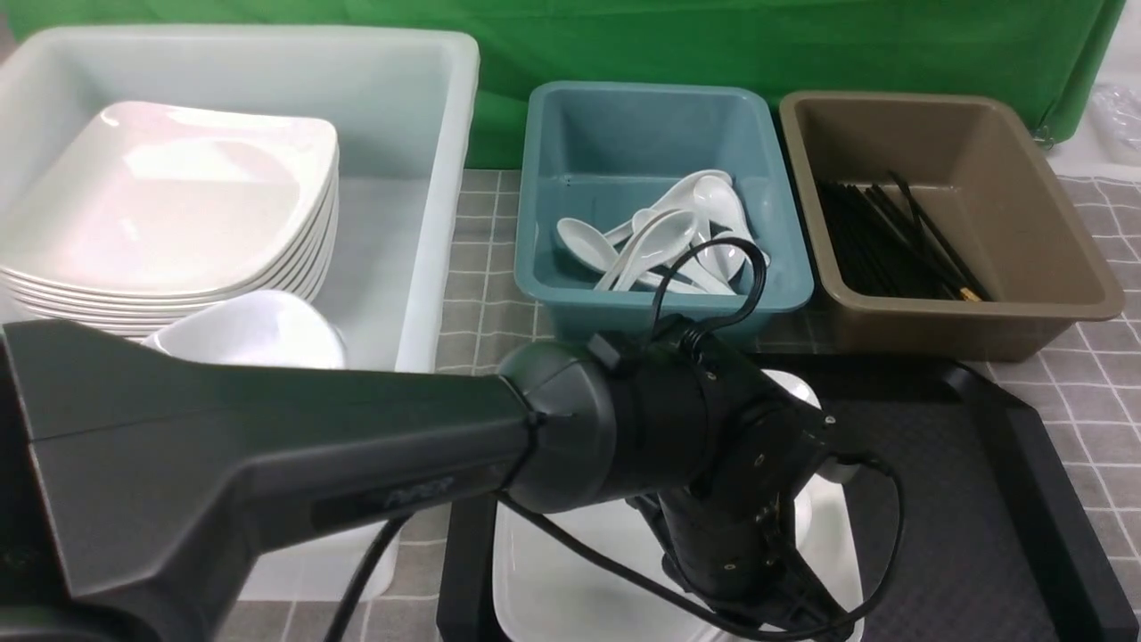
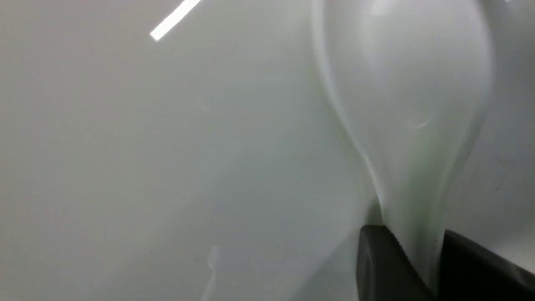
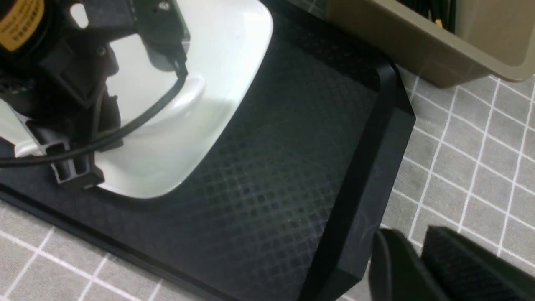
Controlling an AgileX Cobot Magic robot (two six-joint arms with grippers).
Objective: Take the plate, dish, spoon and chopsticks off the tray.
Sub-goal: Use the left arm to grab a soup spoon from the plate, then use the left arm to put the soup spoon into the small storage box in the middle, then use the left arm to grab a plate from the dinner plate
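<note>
The black tray (image 1: 963, 464) lies at the front right and also shows in the right wrist view (image 3: 271, 167). The large white plate (image 1: 553, 580) lies on its left half. My left arm (image 1: 713, 464) reaches down over it. In the left wrist view my left gripper (image 2: 413, 234) is shut on the handle of the white spoon (image 2: 409, 83), low over a white surface. My right gripper (image 3: 411, 238) is partly open and empty, above the cloth beside a tray corner. No chopsticks show on the tray.
A white tub (image 1: 437, 178) at the back left holds a stack of plates (image 1: 160, 196) and dishes (image 1: 258, 330). A teal bin (image 1: 624, 134) holds several spoons. A brown bin (image 1: 980, 152) holds several black chopsticks (image 1: 891, 241). A grey checked cloth (image 1: 1087, 392) covers the table.
</note>
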